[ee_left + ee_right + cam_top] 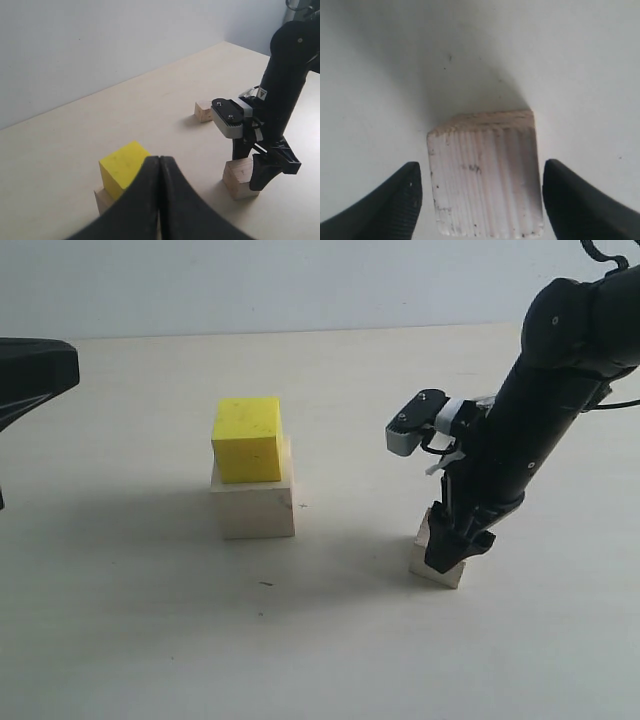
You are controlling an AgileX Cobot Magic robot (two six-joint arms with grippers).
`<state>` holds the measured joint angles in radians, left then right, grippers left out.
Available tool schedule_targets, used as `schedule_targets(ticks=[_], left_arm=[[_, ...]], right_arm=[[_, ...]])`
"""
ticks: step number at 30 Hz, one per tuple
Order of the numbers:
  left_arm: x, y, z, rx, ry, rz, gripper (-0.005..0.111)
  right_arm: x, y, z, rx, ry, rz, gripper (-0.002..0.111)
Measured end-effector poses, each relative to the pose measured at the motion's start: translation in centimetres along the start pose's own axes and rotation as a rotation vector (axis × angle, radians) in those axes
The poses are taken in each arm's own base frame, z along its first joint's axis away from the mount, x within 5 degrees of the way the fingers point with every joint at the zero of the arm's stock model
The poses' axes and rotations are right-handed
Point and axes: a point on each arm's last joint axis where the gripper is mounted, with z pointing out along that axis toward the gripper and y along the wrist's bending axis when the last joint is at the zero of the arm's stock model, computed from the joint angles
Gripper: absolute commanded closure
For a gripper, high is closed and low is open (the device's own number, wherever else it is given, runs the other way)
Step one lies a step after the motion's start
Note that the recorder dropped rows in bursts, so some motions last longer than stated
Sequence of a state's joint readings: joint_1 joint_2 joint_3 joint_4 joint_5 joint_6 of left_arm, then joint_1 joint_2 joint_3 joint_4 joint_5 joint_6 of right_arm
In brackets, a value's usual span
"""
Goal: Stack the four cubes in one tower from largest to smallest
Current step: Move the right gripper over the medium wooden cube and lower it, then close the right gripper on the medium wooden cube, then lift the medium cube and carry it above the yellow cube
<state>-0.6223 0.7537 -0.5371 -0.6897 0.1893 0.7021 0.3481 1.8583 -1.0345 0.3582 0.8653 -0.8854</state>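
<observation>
The bright yellow cube (247, 438) sits on the large pale wooden cube (255, 505) at the table's middle. To their right, the medium pale cube (437, 562) with grain lines (485, 175) rests on the table. My right gripper (447, 545) stands open straddling it, a finger on each side with a narrow gap (481, 170). The small pale cube (203, 111) lies beyond the right arm and is hidden in the exterior view. My left gripper (160, 160) is shut on nothing and held back from the yellow cube (122, 167).
A black part of the left arm (30, 375) juts in at the far left edge. The right arm (545, 420) leans down from the upper right. The pale tabletop (150, 640) ends at a plain wall behind.
</observation>
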Motion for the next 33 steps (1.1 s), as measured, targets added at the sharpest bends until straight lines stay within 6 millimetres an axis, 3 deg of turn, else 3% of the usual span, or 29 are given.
schedule_targets(ticks=[7,11,15,19,23,33], left_arm=[[0.0,0.0,0.0,0.0,0.0,0.0,0.107],[0.0,0.0,0.0,0.0,0.0,0.0,0.107],[0.0,0.0,0.0,0.0,0.0,0.0,0.107],[0.0,0.0,0.0,0.0,0.0,0.0,0.107],[0.0,0.0,0.0,0.0,0.0,0.0,0.107],[0.0,0.0,0.0,0.005,0.005,0.0,0.107]], right_arm=[[0.1,-0.4,1.4,-0.021,0.03,0.013,0.049],[0.1,-0.5,1.6,-0.02,0.03,0.014,0.072],[0.2,-0.3,1.6,-0.038,0.04,0.017,0.105],[0.2,0.0,1.2,-0.072,0.055,0.032,0.108],[-0.7,0.2,-0.9,-0.067,0.041,0.028,0.108],[-5.3,-0.9,-9.7,0.115,-0.109,-0.073,0.108]])
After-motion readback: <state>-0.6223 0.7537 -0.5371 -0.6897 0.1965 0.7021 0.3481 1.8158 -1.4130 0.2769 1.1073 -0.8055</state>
